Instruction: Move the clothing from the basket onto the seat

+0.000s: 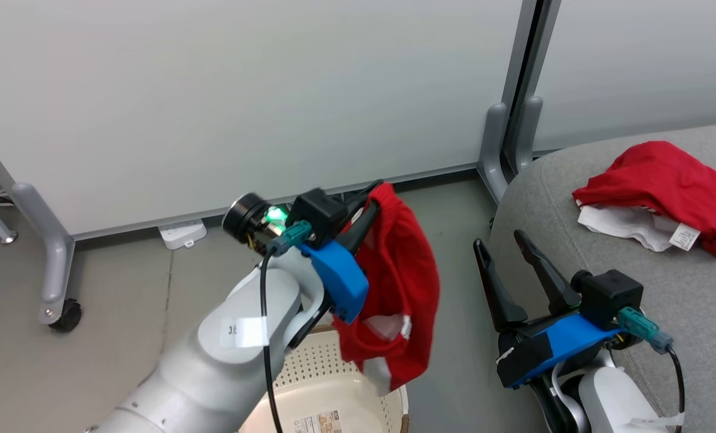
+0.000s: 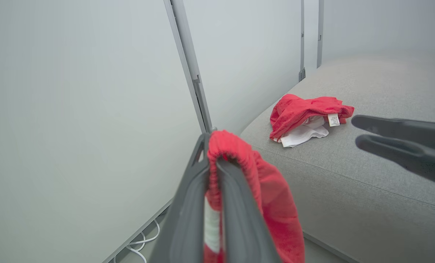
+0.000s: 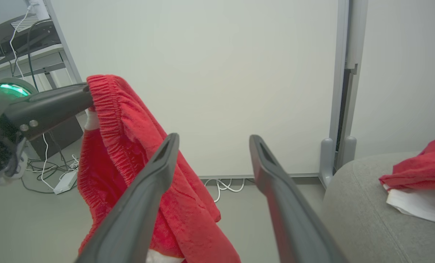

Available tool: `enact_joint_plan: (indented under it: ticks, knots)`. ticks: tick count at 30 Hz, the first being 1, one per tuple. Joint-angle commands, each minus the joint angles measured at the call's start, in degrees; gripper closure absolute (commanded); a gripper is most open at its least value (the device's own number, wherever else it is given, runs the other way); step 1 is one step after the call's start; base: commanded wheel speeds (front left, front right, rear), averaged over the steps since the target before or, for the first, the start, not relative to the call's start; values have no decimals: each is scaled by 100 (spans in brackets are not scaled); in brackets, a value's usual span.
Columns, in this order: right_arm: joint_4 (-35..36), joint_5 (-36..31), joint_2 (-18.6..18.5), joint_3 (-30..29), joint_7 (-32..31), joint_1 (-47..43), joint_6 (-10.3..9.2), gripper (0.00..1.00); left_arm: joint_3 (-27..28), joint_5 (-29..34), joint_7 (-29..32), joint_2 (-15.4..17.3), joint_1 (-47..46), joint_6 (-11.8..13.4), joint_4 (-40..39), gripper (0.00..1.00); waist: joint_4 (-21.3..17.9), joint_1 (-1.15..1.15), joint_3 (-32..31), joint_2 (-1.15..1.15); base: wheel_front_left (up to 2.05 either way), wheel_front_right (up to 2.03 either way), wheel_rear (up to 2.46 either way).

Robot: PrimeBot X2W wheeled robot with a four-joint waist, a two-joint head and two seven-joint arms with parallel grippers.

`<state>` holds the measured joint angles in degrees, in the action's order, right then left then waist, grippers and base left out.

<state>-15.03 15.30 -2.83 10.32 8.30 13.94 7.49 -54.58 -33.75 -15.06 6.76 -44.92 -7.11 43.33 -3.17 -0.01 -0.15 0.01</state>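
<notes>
Left jaws: closed together, clamped on the gathered elastic hem of the held garment (image 1: 400,270), red with white patches. Hem pinched between the two dark fingers (image 2: 239,219), as seen along the left wrist view. Rest of the fabric hanging free below the grip in loose folds.

Held garment position: in the air, off the rounded end of the seat (image 1: 706,300), not touching the grey cushion.

Right jaws: wide apart, gripping nothing. Position: at the rounded end of the seat, nearer to the seat than the held garment, tips pointing away from the robot.

Second garment (image 1: 658,174): crumpled on top of the seat, well in from the rounded end. Red outer layer, white layer beneath, small white tag showing. Apart from both sets of jaws.

Basket (image 1: 315,361): cream, perforated wall, on the floor (image 1: 123,313) off the end of the seat, farther from the seat than the right jaws. Partly hidden by the pale left forearm (image 1: 225,361) and by the hanging fabric.

Partition (image 1: 273,90): pale upright panels behind the end of the seat, grey metal post and feet just beside the cushion corner. White cables (image 3: 224,184) on the floor off the end of the seat, at the base of the panels
</notes>
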Motion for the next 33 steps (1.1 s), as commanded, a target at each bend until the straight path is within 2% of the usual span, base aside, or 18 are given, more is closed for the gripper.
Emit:
enact_joint_plan:
  ticks: [1,6,10,19,33]
  knots:
    - [28,36,-11,25,-26,-104,1,0,-40,-43,-1,-34,-158,-33,-34,100,39,1,-76,-1,0,0,0]
    - [48,56,-11,113,-86,-178,1,0,-236,-321,216,-146,-513,-47,-201,100,22,1,-170,-1,0,0,0]
    - [62,90,-11,170,-94,-175,1,0,-451,-627,363,-89,-693,-36,-379,100,-9,1,-204,-1,0,0,0]
    - [3,162,-11,465,-229,-141,1,0,-771,-934,254,-34,-731,-37,-492,100,-28,1,-207,-1,0,0,0]
    - [-1106,166,-11,1063,-342,893,1,0,-1077,-1123,150,-116,-923,-36,-506,100,66,1,-188,-1,0,0,0]
